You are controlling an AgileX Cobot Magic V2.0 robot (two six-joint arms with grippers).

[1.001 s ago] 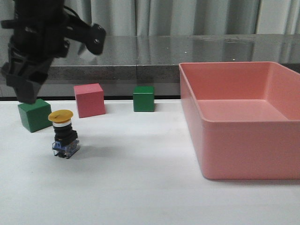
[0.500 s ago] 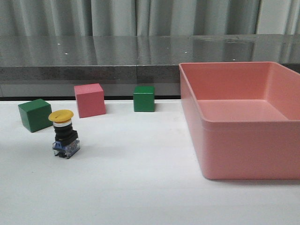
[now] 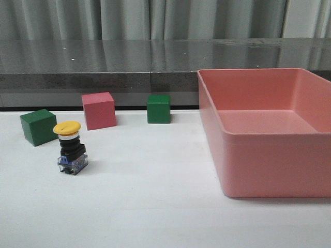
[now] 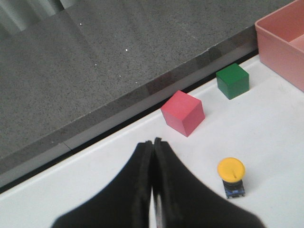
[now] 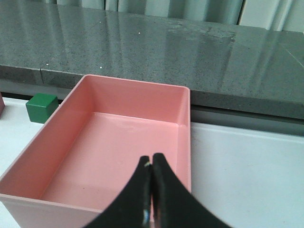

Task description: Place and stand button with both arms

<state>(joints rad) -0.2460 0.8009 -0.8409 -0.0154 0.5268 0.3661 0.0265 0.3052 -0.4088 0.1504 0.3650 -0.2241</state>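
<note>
White table [image 3: 155, 206] with upright button [image 3: 70, 149], two green cubes [image 3: 38, 126] [image 3: 158, 108], pink cube [image 3: 98, 110], pink bin [image 3: 269, 155].

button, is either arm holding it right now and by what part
Nothing is held. The button stands alone on the table, and both the left gripper and right gripper have jaws shut on nothing.

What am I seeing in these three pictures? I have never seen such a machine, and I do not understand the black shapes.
This is a robot with two arms. One camera looks forward over the white table; the other two sit on the arms' wrists.

The black shapes are the grippers: the left gripper and the right gripper. Both are shut and hold nothing.

On the table stands a small push-button with a yellow cap and black body, upright. Behind it are a green cube at the left, a pink cube and a second green cube. To the right is a large empty pink plastic bin.
</note>
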